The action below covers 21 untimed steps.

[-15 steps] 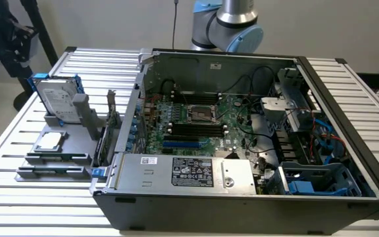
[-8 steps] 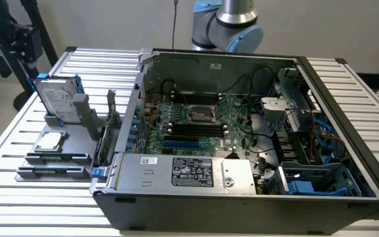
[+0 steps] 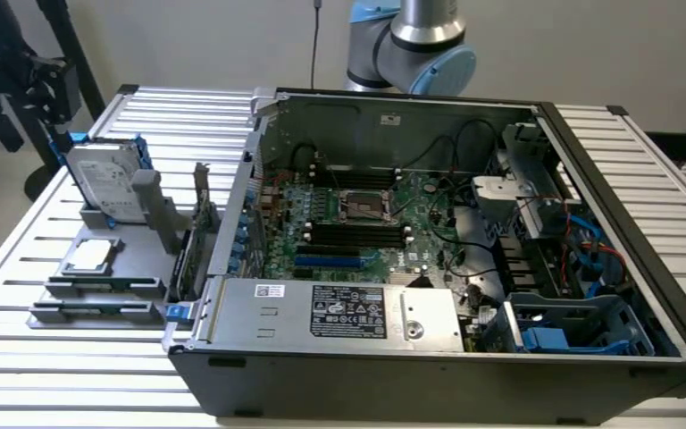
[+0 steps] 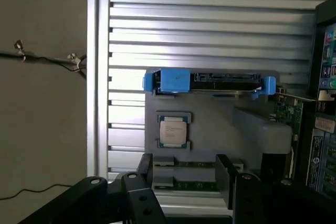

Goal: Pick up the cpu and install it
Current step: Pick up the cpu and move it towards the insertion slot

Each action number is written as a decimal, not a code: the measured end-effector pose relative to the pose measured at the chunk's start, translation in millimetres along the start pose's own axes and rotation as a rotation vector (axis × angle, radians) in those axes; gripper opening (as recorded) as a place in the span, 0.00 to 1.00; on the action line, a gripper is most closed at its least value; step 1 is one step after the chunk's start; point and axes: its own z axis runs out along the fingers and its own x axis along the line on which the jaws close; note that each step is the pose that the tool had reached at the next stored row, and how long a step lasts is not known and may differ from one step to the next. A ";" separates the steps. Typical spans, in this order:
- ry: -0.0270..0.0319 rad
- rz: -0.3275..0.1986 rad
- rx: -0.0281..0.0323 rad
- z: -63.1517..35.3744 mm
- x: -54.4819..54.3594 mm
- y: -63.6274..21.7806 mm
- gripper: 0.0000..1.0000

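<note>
Hand (image 4: 184, 169) wide, empty; one cpu (image 4: 173, 130), one hard drive (image 4: 210, 81)

- The cpu (image 3: 90, 256) is seen as a small, flat, square chip with a silver-grey metal top plate framed by a darker edge.
- In the wrist view, faint printing can be made out on the plate of the cpu (image 4: 173, 131), though it cannot be read.
- It is laid flat, plate upward, seated squarely in a shallow recess of a grey holder block (image 3: 140, 259).
- It is found outside the open computer case (image 3: 439, 357), at the exterior view's left, just beside the upright hard drive (image 3: 104, 183).
- It is left unheld and not yet installed.
</note>
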 end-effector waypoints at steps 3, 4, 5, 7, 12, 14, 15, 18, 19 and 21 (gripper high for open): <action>-0.0001 -0.010 0.0001 5.5 1.7 0.1 0.60; -0.0001 -0.010 0.0001 7.3 1.8 0.1 0.60; -0.0001 -0.010 0.0001 9.1 2.0 0.1 0.60; -0.0002 -0.010 0.0001 12.7 2.2 0.1 0.60; -0.0002 -0.010 0.0001 21.9 2.3 -0.1 0.60; -0.0001 -0.010 0.0001 25.4 2.4 -0.1 0.60; -0.0002 -0.010 0.0001 27.3 2.4 -0.2 0.60; -0.0002 -0.011 0.0001 32.8 2.5 -0.5 0.60; -0.0001 -0.011 0.0001 34.5 2.6 -0.7 0.60; -0.0002 -0.012 0.0001 38.3 2.7 -1.0 0.60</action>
